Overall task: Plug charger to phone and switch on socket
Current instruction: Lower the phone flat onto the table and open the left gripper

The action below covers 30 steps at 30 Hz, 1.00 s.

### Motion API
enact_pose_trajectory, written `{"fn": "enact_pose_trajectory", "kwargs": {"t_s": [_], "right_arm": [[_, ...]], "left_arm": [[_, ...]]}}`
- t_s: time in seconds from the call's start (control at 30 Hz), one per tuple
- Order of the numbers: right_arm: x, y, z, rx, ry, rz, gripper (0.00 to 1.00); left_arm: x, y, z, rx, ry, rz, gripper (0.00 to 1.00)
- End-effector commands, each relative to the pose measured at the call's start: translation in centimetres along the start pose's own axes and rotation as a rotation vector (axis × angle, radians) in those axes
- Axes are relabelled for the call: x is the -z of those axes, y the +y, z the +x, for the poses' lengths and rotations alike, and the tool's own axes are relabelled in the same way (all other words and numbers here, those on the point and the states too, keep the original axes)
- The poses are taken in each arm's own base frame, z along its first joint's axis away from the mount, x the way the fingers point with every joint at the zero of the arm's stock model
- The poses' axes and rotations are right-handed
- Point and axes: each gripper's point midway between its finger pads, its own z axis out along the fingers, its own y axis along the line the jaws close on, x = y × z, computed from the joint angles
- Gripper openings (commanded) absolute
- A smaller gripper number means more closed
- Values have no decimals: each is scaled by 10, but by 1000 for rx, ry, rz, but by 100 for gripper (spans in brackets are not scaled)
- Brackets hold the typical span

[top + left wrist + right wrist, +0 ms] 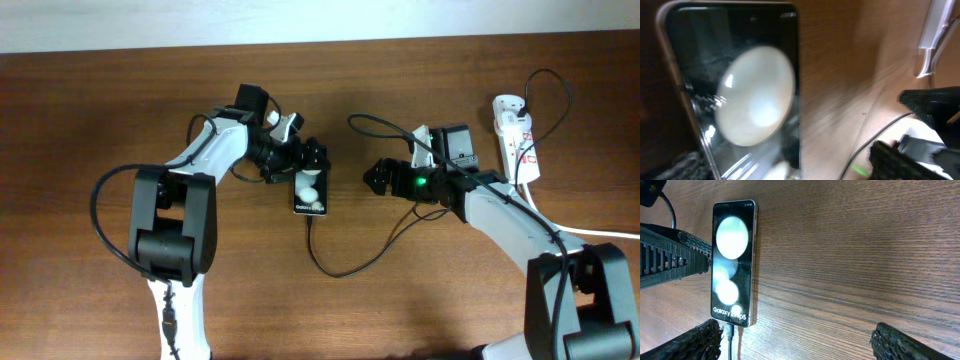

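Observation:
The phone (pixel 311 195) lies flat on the wooden table, black with white round reflections. It also shows in the left wrist view (pixel 740 90) and the right wrist view (pixel 733 260). The charger cable (pixel 345 268) loops across the table, and its plug tip (pixel 730 330) sits in the phone's lower end. My left gripper (pixel 303 162) is open at the phone's upper end, one ribbed finger beside the phone's edge. My right gripper (pixel 378 178) (pixel 800 347) is open and empty to the right of the phone, its fingers well away from the plug. The socket (pixel 517 135) lies at the far right.
A white adapter (pixel 505 104) sits at the far end of the power strip, with a black cable looping from it. The thick white cord (pixel 600 232) runs off the right edge. The table's back edge meets a white wall (pixel 320 15).

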Motion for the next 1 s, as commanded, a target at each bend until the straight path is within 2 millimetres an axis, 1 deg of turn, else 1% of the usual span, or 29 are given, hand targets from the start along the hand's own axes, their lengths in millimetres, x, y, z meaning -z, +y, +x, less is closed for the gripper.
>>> {"fn": "enact_pose_trajectory", "kwargs": {"t_s": [0.0,0.03,0.07,0.27,0.43,0.83,0.9,0.97], "right_arm": [[-2,-2,3,7,5,10,99],[-2,-2,3,7,5,10,99],[-2,-2,3,7,5,10,99],[-2,-2,3,7,5,10,99],[-2,-2,3,7,5,10,99],[-2,-2,3,7,5,10,99],[-2,-2,3,7,5,10,99],[-2,-2,3,7,5,10,99]], "left_arm": [[-17,35,14,43,45,-97,96],[-17,35,14,43,45,-97,95],[-17,35,14,43,45,-97,100],[-16,36,14,46,45,-97,99],[-6,47,12,84,37,-99,99],[-2,51,12,99,32,-101,99],[3,57,10,118,24,-101,99],[5,59,10,124,22,-101,99]]}}
